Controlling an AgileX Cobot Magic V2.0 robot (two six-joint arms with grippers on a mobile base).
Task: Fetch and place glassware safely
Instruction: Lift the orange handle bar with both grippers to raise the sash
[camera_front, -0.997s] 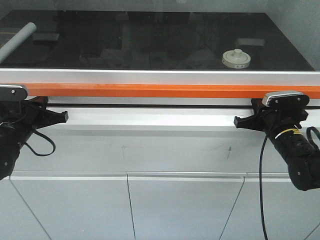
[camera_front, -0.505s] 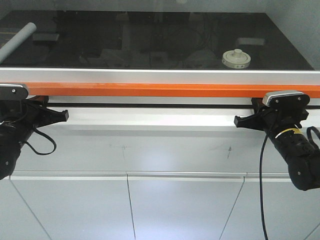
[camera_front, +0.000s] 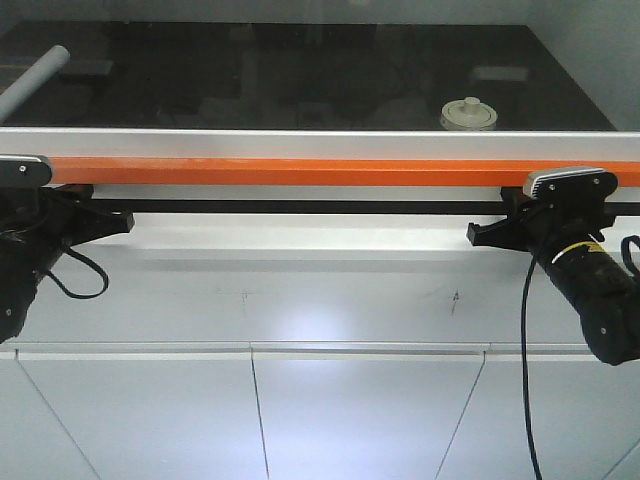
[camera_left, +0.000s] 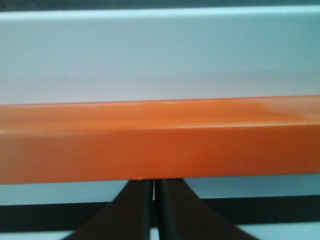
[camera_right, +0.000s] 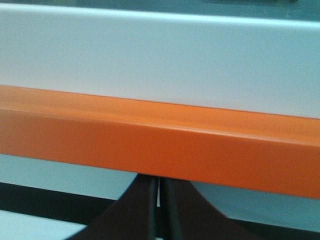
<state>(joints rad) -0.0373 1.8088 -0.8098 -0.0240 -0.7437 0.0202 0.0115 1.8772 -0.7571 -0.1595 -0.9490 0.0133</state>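
The glassware, a squat jar with a cream-white knobbed lid, stands at the right of the glossy black counter top. My left gripper and right gripper hang in front of the counter, below its orange edge strip and well short of the jar. In the left wrist view the left gripper is shut on nothing, its tips just under the orange strip. The right gripper looks the same in the right wrist view, under the strip. Neither wrist view shows the jar.
A grey tube lies at the counter's far left. An aluminium rail tops the orange strip. White cabinet doors fill the space below. A black cable hangs from the right arm.
The front of the counter top has risen: the counter top looks flatter and the rail, strip and jar sit slightly higher in frame. Both arms have moved up slightly, grippers still shut.
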